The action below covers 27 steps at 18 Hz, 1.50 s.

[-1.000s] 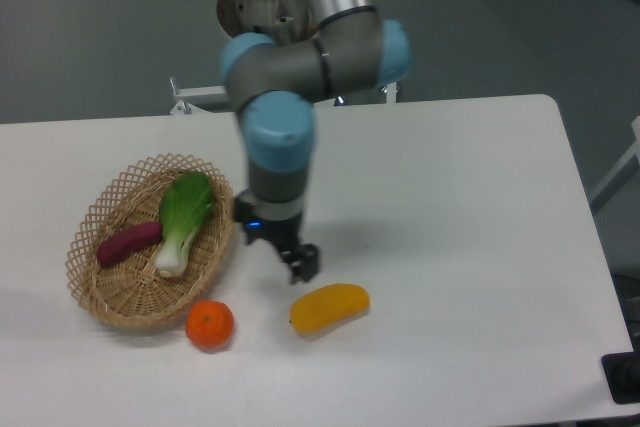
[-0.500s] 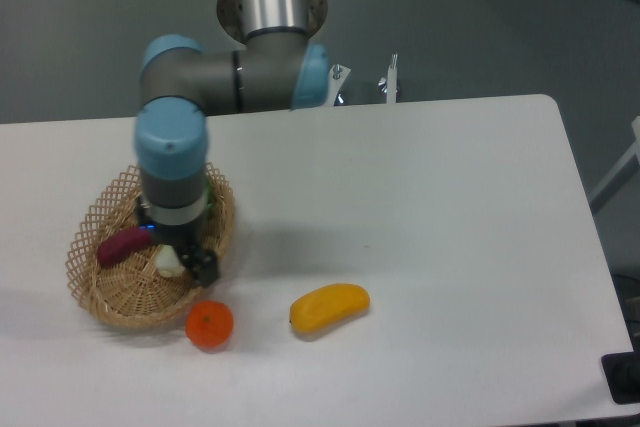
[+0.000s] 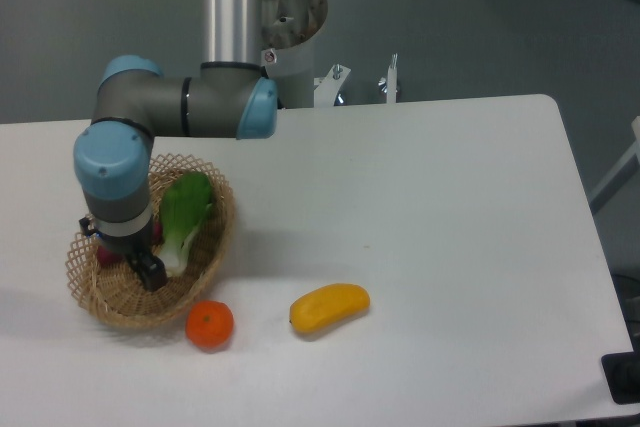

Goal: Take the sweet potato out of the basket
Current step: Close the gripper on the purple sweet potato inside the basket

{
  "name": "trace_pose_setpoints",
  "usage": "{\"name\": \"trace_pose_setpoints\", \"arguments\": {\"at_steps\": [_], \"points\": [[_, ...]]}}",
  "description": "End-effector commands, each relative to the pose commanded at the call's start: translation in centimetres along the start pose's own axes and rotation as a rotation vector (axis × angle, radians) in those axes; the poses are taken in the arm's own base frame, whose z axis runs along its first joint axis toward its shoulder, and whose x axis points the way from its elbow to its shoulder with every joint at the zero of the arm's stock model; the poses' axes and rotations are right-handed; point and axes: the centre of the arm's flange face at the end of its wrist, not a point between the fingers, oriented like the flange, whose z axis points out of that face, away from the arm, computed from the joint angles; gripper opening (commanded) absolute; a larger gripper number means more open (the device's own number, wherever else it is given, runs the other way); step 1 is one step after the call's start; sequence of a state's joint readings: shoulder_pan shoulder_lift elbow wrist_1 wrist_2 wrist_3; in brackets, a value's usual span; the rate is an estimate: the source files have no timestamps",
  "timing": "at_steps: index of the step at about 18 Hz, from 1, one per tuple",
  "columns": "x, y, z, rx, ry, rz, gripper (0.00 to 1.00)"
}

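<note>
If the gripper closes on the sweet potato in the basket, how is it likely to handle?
The sweet potato, mostly hidden behind the gripper, looks small and solid: probably stiff and light. Its tapered form may slip or roll in the basket and nudge the leafy green vegetable.

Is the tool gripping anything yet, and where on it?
Not yet. The tool is at the basket, over the sweet potato, which the arm mostly hides. Its fingers are open; any contact is not visible.

From my station I see a white tabletop point(image 3: 450, 207) with rounded corners, evenly lit with soft shadows. Behind it runs a dull grey-green floor point(image 3: 480, 17). A black object point(image 3: 625, 377) sits at the lower right edge.
</note>
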<state>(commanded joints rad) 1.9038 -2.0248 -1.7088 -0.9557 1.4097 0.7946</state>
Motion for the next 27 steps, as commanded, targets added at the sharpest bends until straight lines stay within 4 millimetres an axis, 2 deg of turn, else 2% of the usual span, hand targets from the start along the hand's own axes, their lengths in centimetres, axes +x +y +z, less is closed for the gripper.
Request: {"name": "trace_pose_setpoints", "arguments": {"at_steps": [3,13,14,18,19,22,27], "points": [[1.0,-0.5,0.5,-0.008,0.007,-0.004,1.00],[1.8,-0.9,3.5,-0.040,0.035,0.000,1.00],[1.8,-0.9,3.5,-0.041,0.036,-0.001,0.95],[1.9,-0.8,3.7,-0.049,0.044,-0.001,0.53],[1.9,-0.9,3.6,-0.049,0.044,-0.001,0.39],[2.0,-1.0,2.9,-0.042,0.040,0.005,0.13],[1.8,-1.4,1.2,-0.018,0.019,0.013,0.10]]}}
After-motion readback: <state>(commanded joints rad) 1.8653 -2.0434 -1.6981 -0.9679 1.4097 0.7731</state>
